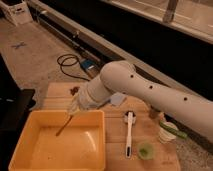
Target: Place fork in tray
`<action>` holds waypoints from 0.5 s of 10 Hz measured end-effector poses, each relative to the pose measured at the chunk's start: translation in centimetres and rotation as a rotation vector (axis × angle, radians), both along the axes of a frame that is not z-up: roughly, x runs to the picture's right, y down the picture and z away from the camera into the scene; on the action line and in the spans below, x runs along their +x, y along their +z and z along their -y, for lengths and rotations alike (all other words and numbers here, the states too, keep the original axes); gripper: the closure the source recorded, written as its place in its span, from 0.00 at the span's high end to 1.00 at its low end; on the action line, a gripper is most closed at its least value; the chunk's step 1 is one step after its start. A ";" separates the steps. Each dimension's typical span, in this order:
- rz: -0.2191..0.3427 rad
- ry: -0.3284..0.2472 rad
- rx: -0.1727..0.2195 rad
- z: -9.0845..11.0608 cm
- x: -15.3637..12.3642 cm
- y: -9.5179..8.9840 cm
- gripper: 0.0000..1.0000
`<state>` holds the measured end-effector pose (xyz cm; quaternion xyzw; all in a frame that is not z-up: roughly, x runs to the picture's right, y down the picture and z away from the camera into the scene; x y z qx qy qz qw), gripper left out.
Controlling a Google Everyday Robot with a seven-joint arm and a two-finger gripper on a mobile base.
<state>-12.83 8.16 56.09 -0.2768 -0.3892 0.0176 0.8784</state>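
The yellow-orange tray (30,150) sits at the front left of the wooden table. My gripper (74,109) is at the end of the white arm, over the tray's far rim near its middle. It is shut on the fork (64,125), a thin tan stick. The fork hangs down and to the left from the gripper, with its lower end over the tray, still high above it. The arm hides the table behind the tray.
A white long-handled brush (128,133) lies to the right of the tray. A cup with a green-handled utensil (171,130) stands at the right, with a small green disc (145,150) in front of it. A grey-blue sponge (118,99) and a dark red item (75,90) lie behind the tray. A black cable (70,63) lies on the floor.
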 end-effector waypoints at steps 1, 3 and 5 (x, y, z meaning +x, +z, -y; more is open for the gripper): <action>-0.001 0.001 -0.001 0.0 0.0 0.0 0.00; 0.000 0.001 -0.002 0.0 0.0 0.0 0.00; -0.005 -0.008 -0.008 -0.1 0.1 0.3 0.00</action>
